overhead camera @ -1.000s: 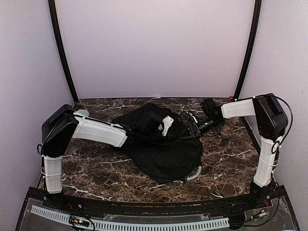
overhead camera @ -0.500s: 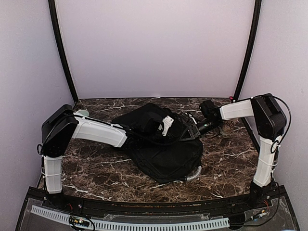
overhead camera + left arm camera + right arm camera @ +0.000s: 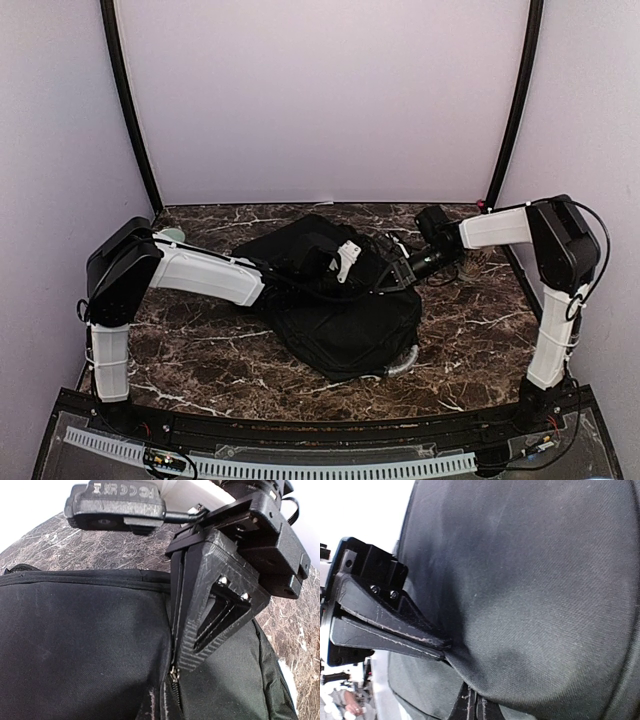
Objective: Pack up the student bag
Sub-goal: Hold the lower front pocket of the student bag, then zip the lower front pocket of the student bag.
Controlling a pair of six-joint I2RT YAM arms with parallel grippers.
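Observation:
The student bag (image 3: pixel 345 315) is a black fabric backpack lying flat in the middle of the marble table, its pale grey loop handle (image 3: pixel 405 362) at the near right. My left gripper (image 3: pixel 352 280) reaches over it from the left and is shut on a fold of its cloth beside a zipper (image 3: pixel 173 677). My right gripper (image 3: pixel 392 278) comes in from the right, a finger's width from the left one, and is shut on the bag's fabric as well. In the right wrist view the pinched black cloth (image 3: pixel 530 605) bulges above my right gripper (image 3: pixel 475 706).
The brown marble table (image 3: pixel 200 350) is ringed by pale walls and two black poles. A small pale object (image 3: pixel 172 235) sits at the back left behind the left arm. Black cables (image 3: pixel 395 245) lie by the bag's far right edge.
My right gripper was already at the bag's fabric and has hardly moved. The left arm and the bag have stayed put.

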